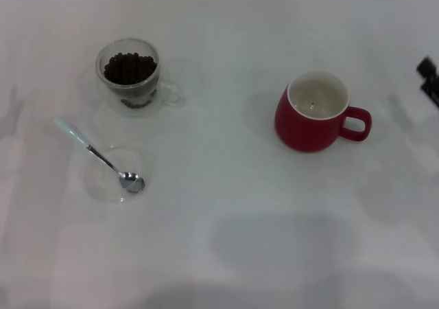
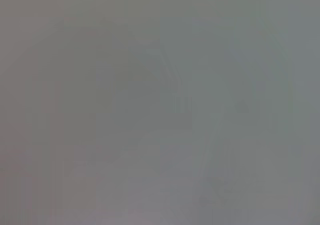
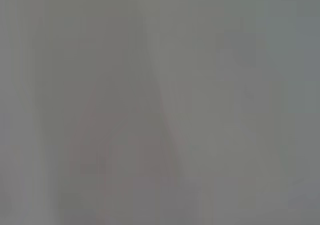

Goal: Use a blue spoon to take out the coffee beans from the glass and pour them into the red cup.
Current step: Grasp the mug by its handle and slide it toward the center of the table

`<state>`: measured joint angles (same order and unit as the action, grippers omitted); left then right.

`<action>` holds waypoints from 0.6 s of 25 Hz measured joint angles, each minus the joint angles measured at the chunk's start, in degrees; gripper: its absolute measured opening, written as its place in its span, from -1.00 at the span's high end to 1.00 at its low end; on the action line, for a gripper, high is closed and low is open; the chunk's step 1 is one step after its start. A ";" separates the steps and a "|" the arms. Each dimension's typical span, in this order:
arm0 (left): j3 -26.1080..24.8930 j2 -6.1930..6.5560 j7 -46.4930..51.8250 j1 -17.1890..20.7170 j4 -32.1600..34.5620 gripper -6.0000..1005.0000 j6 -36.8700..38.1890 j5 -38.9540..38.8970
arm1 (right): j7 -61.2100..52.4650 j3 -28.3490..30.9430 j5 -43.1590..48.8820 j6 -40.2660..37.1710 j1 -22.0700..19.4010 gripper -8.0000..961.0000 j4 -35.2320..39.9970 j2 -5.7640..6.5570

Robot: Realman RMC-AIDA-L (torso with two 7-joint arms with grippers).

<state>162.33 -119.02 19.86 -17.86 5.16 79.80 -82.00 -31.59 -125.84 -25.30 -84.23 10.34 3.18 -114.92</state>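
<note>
In the head view, the clear glass (image 1: 130, 77) stands at the back left of the white table, filled with dark coffee beans (image 1: 129, 68). The blue spoon (image 1: 100, 155) lies in front of it, its silver bowl resting on a flat clear glass saucer (image 1: 114, 174) and its pale blue handle pointing back left. The red cup (image 1: 315, 111) stands upright at the right, white inside, handle to the right, with a speck or two at its bottom. A dark part of my right gripper (image 1: 429, 79) shows at the right edge. My left gripper is out of view. Both wrist views show only grey blur.
The white table (image 1: 226, 226) stretches wide between the glass and the red cup and toward the front edge.
</note>
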 joint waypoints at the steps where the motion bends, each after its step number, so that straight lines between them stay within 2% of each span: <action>1: 0.00 0.03 0.00 -0.11 -0.02 -0.74 0.00 0.00 | -0.82 -1.82 0.00 -0.98 -0.68 -0.72 -1.00 0.01; 7: 0.03 0.10 -0.23 -1.53 -0.16 -0.74 -0.73 0.20 | -2.85 -10.71 0.00 0.27 -2.36 -0.72 -2.01 -0.11; 15: 0.00 0.11 -0.15 -1.35 -0.16 -0.74 -0.80 0.20 | -2.98 -13.49 2.00 4.34 -0.89 -0.72 -1.32 -0.23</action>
<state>162.33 -118.91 19.71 -19.21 5.01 79.00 -81.81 -34.57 -139.33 -23.30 -79.90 9.45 1.87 -115.14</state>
